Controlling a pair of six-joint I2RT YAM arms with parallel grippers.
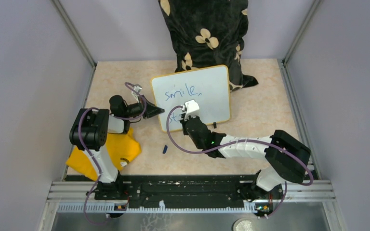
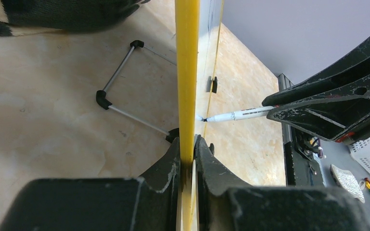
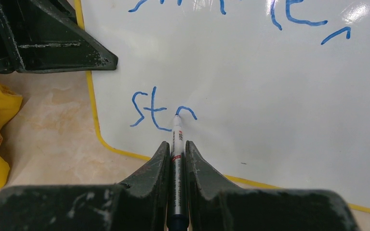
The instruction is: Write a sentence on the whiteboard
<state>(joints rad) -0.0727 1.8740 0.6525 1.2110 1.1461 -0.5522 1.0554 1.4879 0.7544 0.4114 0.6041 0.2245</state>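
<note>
Right pincer (image 3: 176, 150): clamped on marker (image 3: 177, 137), barrel pointing straight ahead, tip touching whiteboard (image 3: 260, 91) at unfinished sentence (image 3: 153, 109); left pincer (image 2: 188, 144) grips that board edge-on.

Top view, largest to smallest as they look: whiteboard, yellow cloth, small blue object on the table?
1. whiteboard
2. yellow cloth, partly hidden by the left arm
3. small blue object, clearly smallest

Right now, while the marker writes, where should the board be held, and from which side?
Take the board by its left rim, from the left, a finger on each face, as the left pincer does now. It is thin and flat, and the marker in the right pincer needs the face free.
</note>
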